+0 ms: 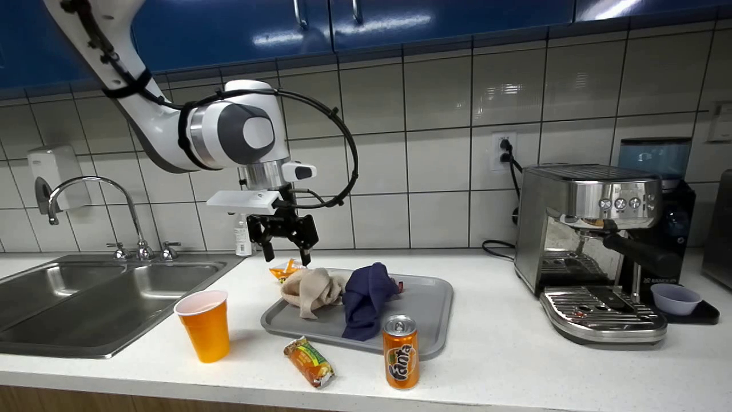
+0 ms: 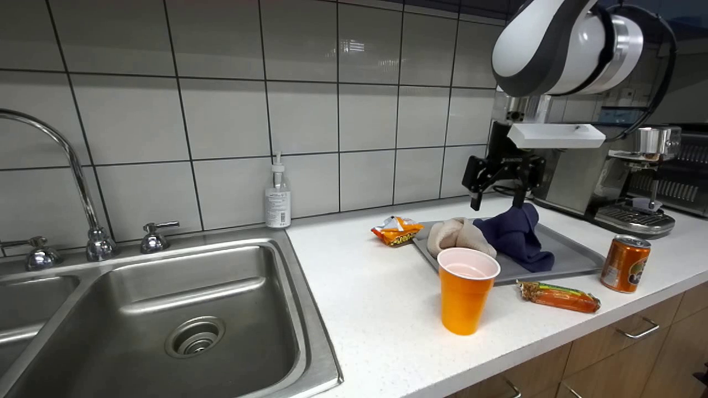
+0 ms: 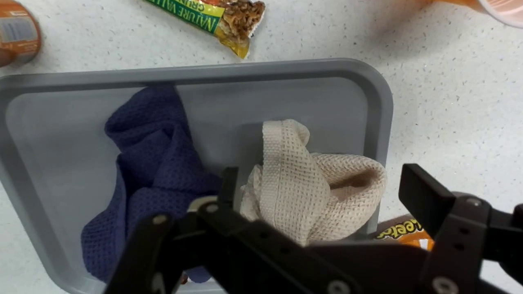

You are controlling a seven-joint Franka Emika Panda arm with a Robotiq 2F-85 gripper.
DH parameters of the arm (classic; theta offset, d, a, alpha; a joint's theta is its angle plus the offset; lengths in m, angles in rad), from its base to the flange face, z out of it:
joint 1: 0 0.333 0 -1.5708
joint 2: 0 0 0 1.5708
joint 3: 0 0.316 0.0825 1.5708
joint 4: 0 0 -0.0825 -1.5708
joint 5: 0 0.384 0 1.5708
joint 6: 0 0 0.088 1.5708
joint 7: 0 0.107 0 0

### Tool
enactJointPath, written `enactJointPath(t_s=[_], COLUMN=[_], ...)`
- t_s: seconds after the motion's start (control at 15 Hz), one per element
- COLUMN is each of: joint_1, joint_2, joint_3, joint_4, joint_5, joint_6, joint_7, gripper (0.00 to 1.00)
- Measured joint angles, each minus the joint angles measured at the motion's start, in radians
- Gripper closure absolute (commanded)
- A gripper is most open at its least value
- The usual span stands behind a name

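Above the gray tray [image 3: 204, 73] on the white tabletop [image 1: 486, 343], the end effector [image 1: 287, 257] hangs with its 2 fingers spread wide, empty and touching nothing. Nearest below is a beige cloth [image 3: 294, 183], crumpled on the tray at the end toward the sink [image 2: 290, 265]; the wrist view shows the fingers to either side of it. Its loose waffle weave suggests something light, limp and hard to damage, with enough texture not to slip. The raised hemmed fold along its middle seems the best place to take hold; the hollow loop near the tray's rim would probably flatten under a squeeze. Close beside it lies a navy cloth [image 3: 155, 151] of similar weave, presumably just as soft, with a bunched peak that looks easiest to pinch. A small reddish thing [image 1: 400, 286] peeks out from behind it in an exterior view, too hidden to name. Around the tray, on the tabletop, are an orange snack bag [image 2: 396, 230], a wrapped granola bar [image 1: 309, 362], an orange soda can [image 1: 400, 357] and an orange cup [image 1: 207, 329], the can and cup both upright.
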Motion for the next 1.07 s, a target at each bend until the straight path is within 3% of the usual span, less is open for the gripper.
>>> enactJointPath(t_s=[1.07], joint_1=[0.021], joint_2=[0.244], joint_3=[0.003], joint_4=[0.198], joint_5=[0.000], joint_6=[0.045], joint_7=[0.000], gripper=[0.00])
